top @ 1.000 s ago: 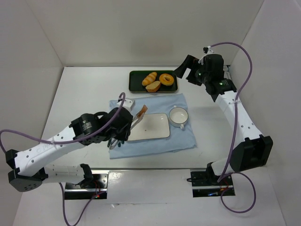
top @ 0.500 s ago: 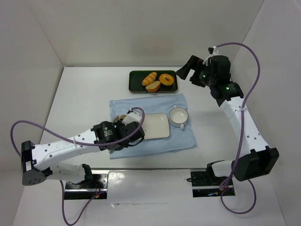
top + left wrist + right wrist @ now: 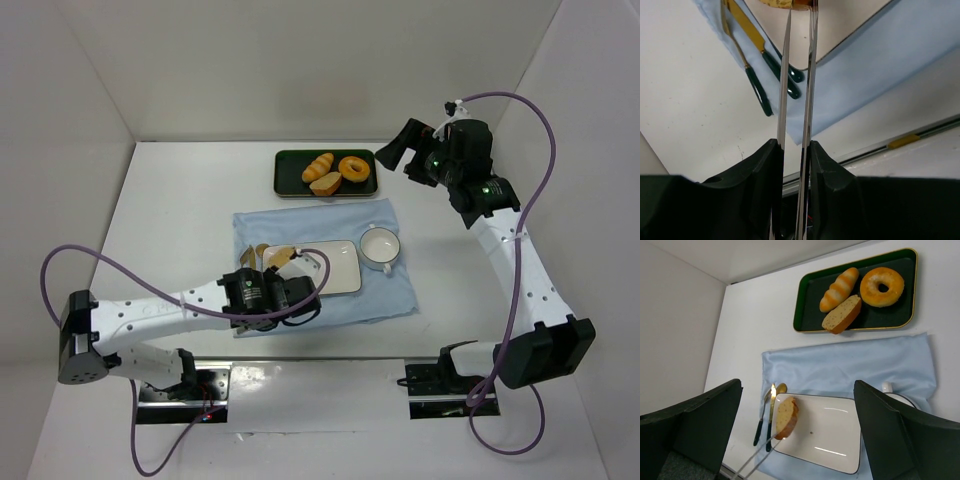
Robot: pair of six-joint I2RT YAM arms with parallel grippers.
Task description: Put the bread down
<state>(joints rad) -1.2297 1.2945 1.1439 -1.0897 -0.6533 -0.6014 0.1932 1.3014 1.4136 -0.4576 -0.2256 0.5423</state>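
Note:
The bread (image 3: 786,417), a golden-brown slice with a dark crust, stands tilted on edge over the left end of the white plate (image 3: 835,440). It also shows in the top view (image 3: 281,256). A pair of thin metal tongs (image 3: 799,75) pinches its lower edge. My left gripper (image 3: 794,150) is shut on the tongs' handle end, at the near edge of the blue cloth (image 3: 297,296). I cannot tell whether the bread touches the plate. My right gripper (image 3: 398,150) is open and empty, high above the back right of the table.
A dark green tray (image 3: 900,322) at the back holds a ridged roll, a doughnut and a cut loaf piece. A white cup (image 3: 380,247) stands right of the plate (image 3: 335,270). A gold knife (image 3: 756,37) and spoon (image 3: 751,80) lie on the blue cloth (image 3: 330,222), left of the plate.
My left arm has swung its wrist nearer and to the right. The bread in the tongs has gone left and come back over the plate's left end. My right arm has shifted slightly right.

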